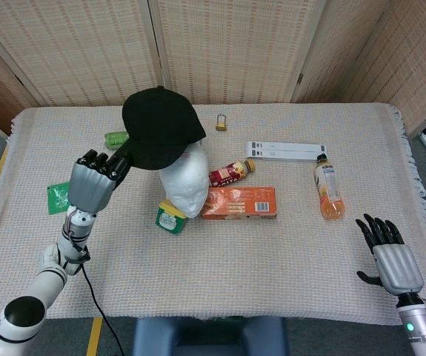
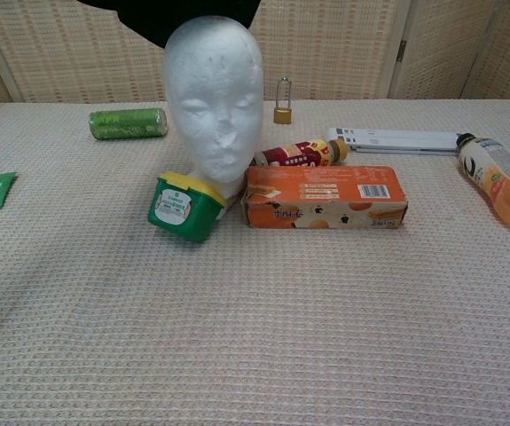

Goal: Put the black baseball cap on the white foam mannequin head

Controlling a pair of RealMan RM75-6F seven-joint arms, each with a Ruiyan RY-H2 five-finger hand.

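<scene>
The black baseball cap point(image 1: 159, 135) hangs in the air over the top of the white foam mannequin head point(image 1: 184, 187), hiding its crown in the head view. My left hand point(image 1: 92, 184) grips the cap's brim from the left. In the chest view only the cap's lower part point(image 2: 184, 15) shows at the top edge, just above and behind the mannequin head point(image 2: 214, 93); whether it touches the foam I cannot tell. My right hand point(image 1: 392, 261) hovers open near the table's front right corner, holding nothing.
Against the mannequin's base stand a green tub with a yellow lid point(image 1: 170, 217) and an orange box point(image 1: 239, 202). Behind are a small bottle point(image 1: 232, 173), a green can point(image 2: 129, 122), a padlock point(image 1: 221, 122), a white strip point(image 1: 285, 150). An orange drink bottle point(image 1: 329, 189) lies right, a green packet point(image 1: 58, 197) left.
</scene>
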